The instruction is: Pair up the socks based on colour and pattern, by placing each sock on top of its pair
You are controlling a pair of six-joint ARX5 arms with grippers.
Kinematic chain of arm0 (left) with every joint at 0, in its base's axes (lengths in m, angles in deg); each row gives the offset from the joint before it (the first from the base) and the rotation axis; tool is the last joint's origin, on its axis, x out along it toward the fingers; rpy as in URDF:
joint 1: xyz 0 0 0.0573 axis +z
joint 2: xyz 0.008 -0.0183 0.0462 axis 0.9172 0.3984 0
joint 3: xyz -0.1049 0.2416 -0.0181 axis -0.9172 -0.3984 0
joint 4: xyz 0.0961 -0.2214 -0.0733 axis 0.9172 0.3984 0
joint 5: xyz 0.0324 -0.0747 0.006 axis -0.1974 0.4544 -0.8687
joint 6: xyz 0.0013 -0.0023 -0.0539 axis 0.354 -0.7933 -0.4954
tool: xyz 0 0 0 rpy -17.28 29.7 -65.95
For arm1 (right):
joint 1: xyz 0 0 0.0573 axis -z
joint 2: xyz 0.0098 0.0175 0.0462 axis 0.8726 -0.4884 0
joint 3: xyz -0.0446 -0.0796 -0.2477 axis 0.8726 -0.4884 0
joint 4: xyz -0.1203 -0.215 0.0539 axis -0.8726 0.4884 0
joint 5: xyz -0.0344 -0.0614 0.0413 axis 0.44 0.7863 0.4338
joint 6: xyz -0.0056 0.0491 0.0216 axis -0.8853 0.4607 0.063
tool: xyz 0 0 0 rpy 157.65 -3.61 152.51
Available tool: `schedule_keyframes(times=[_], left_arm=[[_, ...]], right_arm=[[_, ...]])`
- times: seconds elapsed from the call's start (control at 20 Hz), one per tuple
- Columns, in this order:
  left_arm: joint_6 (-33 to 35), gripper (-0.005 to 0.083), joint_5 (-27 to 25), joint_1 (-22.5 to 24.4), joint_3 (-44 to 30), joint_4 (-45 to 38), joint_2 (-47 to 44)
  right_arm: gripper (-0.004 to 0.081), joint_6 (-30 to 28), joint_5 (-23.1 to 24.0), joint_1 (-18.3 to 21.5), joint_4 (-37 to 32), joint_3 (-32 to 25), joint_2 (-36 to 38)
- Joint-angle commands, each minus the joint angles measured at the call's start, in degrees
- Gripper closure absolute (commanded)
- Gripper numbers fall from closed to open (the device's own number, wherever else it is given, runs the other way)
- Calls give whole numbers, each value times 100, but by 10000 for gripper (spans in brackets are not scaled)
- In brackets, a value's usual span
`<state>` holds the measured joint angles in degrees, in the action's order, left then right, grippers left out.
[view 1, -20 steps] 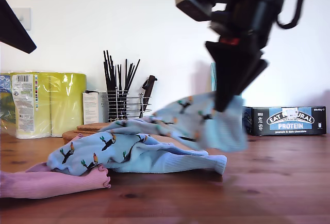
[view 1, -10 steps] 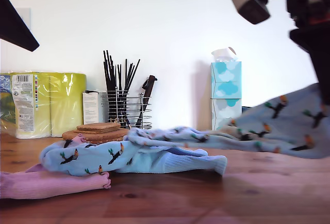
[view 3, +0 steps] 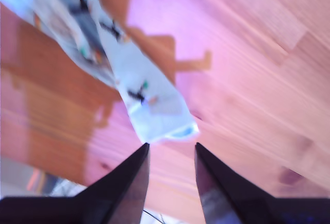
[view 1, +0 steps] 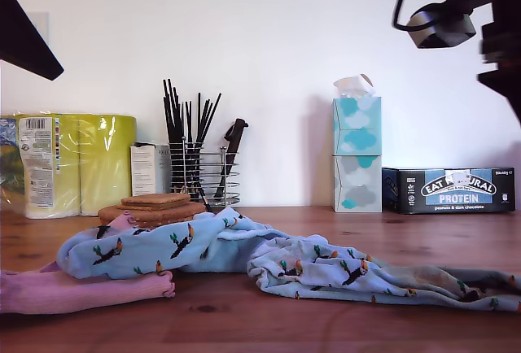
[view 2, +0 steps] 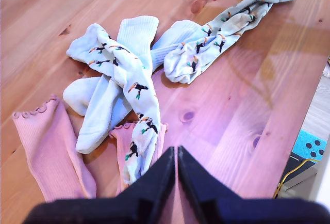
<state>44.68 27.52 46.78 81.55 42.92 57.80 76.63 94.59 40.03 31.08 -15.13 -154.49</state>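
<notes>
One toucan sock (view 2: 129,74) lies across two plain light blue socks (view 2: 103,110) in a heap. Two pink socks (view 2: 51,146) with frilly cuffs lie beside and partly under that heap. The other toucan sock (view 1: 366,276) is stretched flat on the table toward the exterior view's right, one end touching the heap. My second gripper (view 3: 170,149) hovers open just above the far end of that stretched toucan sock (view 3: 144,95), holding nothing. My first gripper (view 2: 175,154) is shut and empty, high above the heap's pink side.
Along the wall stand yellow paper-towel rolls (view 1: 77,162), a wire utensil rack (view 1: 195,170), stacked cork coasters (view 1: 155,205), a tissue box (view 1: 356,154) and a protein-bar box (view 1: 456,190). The second arm (view 1: 456,11) hangs at the exterior view's upper right. The table edge (view 2: 309,105) is near.
The second gripper carried one toucan sock toward the exterior view's right, pulling it off the heap, then let go. That sock now lies flat and the arm has risen.
</notes>
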Motion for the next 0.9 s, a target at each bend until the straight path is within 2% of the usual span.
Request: schedule_keyframes(times=[0.0,0.05,0.1,0.2,0.4,0.6,0.85], left_arm=[[-31,796,92,7,20,-46,15],[-31,796,118,7,20,-46,15],[-31,796,116,7,20,-39,15],[-31,796,118,7,20,-42,15],[-31,796,114,7,20,-44,15],[-31,796,109,7,20,-39,15],[-31,796,109,7,20,-42,15]], right_arm=[[621,789,-527,-35,-376,-20,-52],[768,1027,-1032,-81,-702,-20,-55],[776,1128,-1436,-166,-1067,-20,-55],[784,1532,-1733,-428,-1576,-20,-166],[784,1939,-2149,-879,-2428,-20,-859],[784,2227,-2234,-1322,-3307,-20,-1353],[784,2350,-2354,-1504,-3762,-20,-2002]])
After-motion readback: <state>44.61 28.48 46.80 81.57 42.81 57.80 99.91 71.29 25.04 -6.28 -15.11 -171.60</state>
